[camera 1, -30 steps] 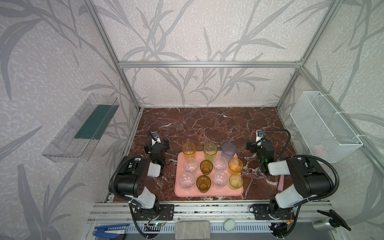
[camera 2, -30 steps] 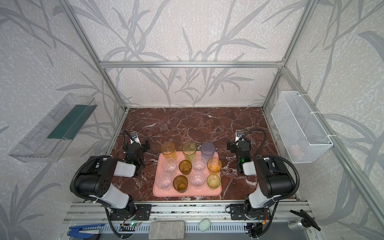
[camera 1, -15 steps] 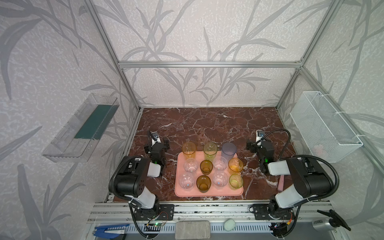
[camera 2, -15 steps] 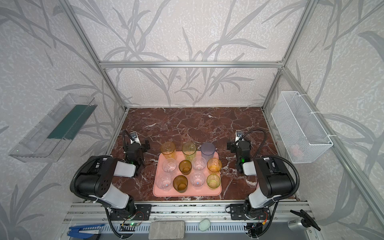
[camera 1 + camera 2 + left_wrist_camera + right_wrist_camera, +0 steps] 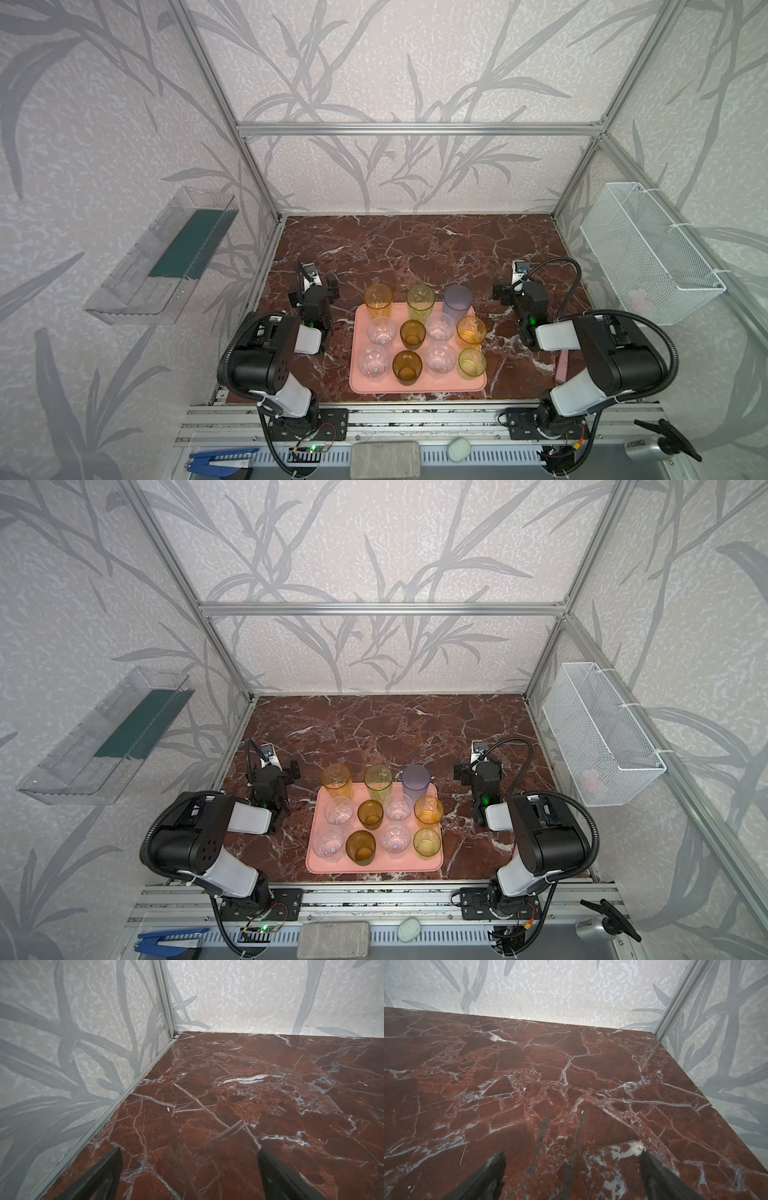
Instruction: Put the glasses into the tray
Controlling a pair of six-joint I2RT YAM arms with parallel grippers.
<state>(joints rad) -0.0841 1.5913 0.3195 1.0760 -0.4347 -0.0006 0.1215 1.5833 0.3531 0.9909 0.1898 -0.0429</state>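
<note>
Top views both show the glasses (image 5: 419, 340) standing upright in rows on the pink tray (image 5: 415, 387) at the near edge of the surface (image 5: 415, 249), the taller three along its far edge so all fit. Flanking it, the left tool (image 5: 189, 1148) and right tool (image 5: 572, 1152), each spread and empty, hover over bare marble, seemingly parked since nothing remains to place.

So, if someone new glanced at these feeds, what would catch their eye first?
The salmon-pink tray at the front middle of the red marble table, packed with eleven upright glasses in clear, amber, yellow-green and purple. Next, flanking it, the left gripper and right gripper, jaws wide open and empty over bare marble.
</note>
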